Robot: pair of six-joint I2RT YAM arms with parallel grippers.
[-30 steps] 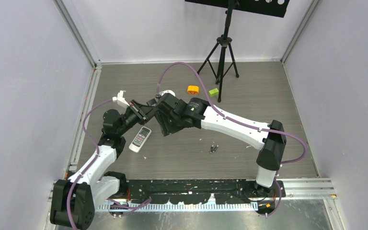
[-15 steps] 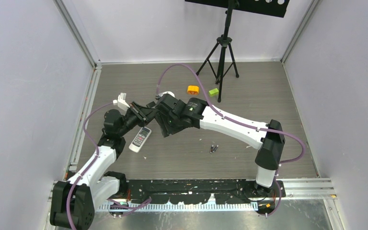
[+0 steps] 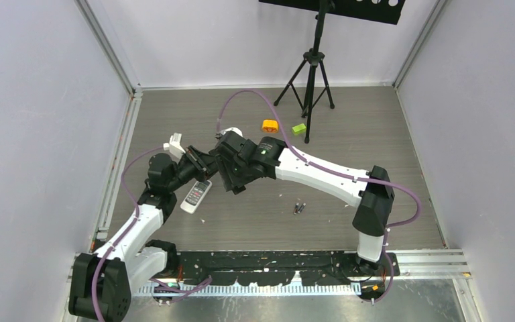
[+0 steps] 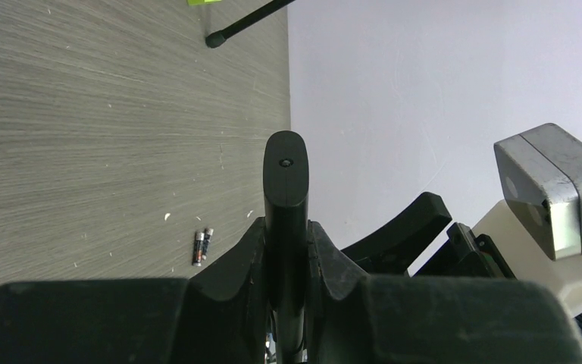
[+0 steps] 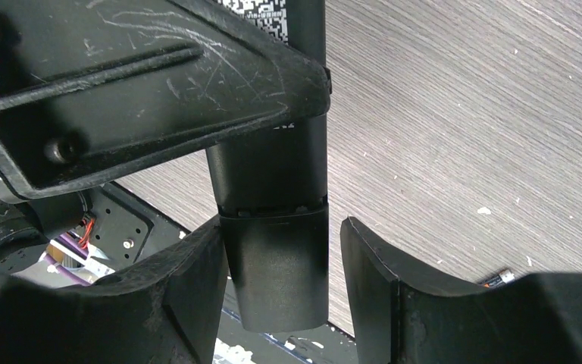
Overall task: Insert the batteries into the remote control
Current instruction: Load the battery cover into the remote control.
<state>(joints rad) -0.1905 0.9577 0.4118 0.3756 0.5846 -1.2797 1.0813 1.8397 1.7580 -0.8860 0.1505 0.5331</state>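
Batteries [image 3: 298, 208] lay together on the table [image 3: 349, 134], well apart from both grippers, none loaded. Left gripper [image 4: 286, 236] was clamped on a black remote [image 4: 286, 189]. Right gripper [image 5: 280, 244] had its jaws apart around the remote's end, where the cover seemed shut, hiding the compartment. A white remote [image 3: 196, 194] lay nearby.
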